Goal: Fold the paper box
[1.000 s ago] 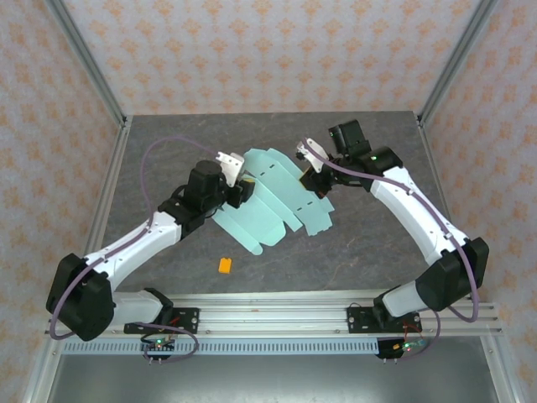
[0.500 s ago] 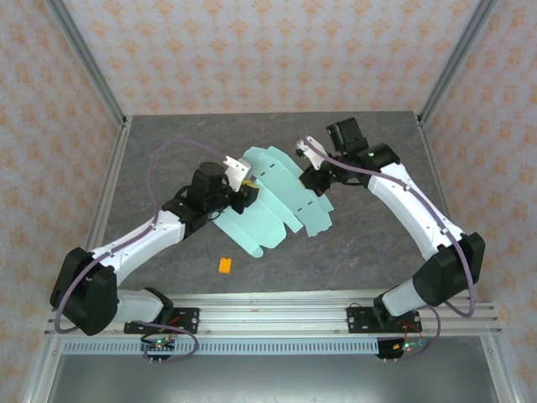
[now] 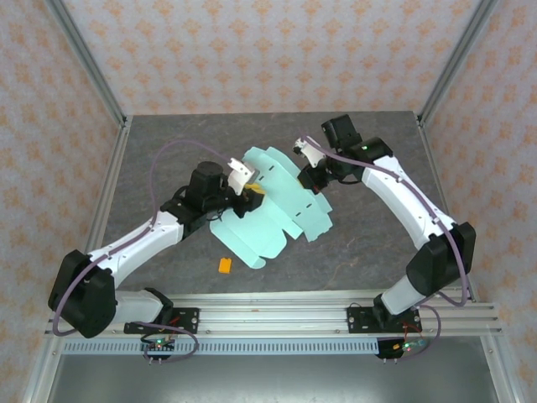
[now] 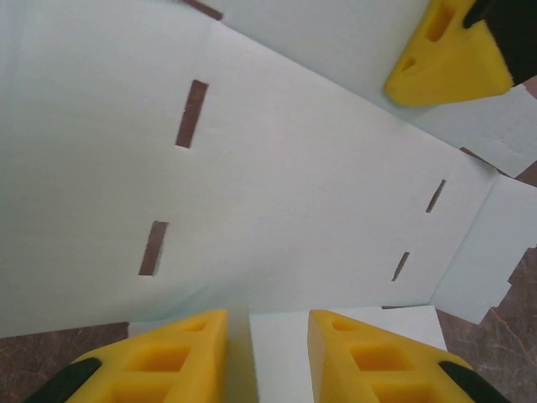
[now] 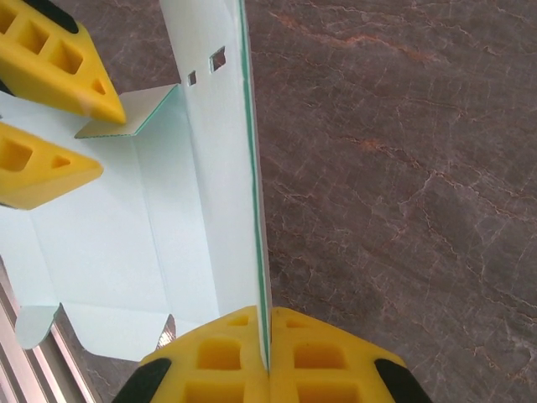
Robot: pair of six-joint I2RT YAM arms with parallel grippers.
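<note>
The paper box (image 3: 277, 210) is a flat pale mint sheet with flaps and slots, held up over mid-table between the two arms. My right gripper (image 3: 312, 174) is at its far right edge, and in the right wrist view the gripper (image 5: 268, 315) is shut on the paper box (image 5: 168, 218), whose thin edge stands upright between the yellow fingers. My left gripper (image 3: 250, 195) is over the sheet's left side. In the left wrist view the gripper (image 4: 267, 317) has its jaws apart, a raised flap of the paper box (image 4: 294, 168) standing close to the left finger. The left gripper's fingers (image 5: 63, 59) straddle that flap.
A tiny orange block (image 3: 225, 265) lies on the grey stone table (image 3: 377, 243) in front of the sheet. Metal frame posts rise at the back corners, and an aluminium rail (image 3: 268, 312) runs along the near edge.
The left gripper's jaws have narrowed around the flap and it has shifted slightly right. The right gripper has barely moved.
</note>
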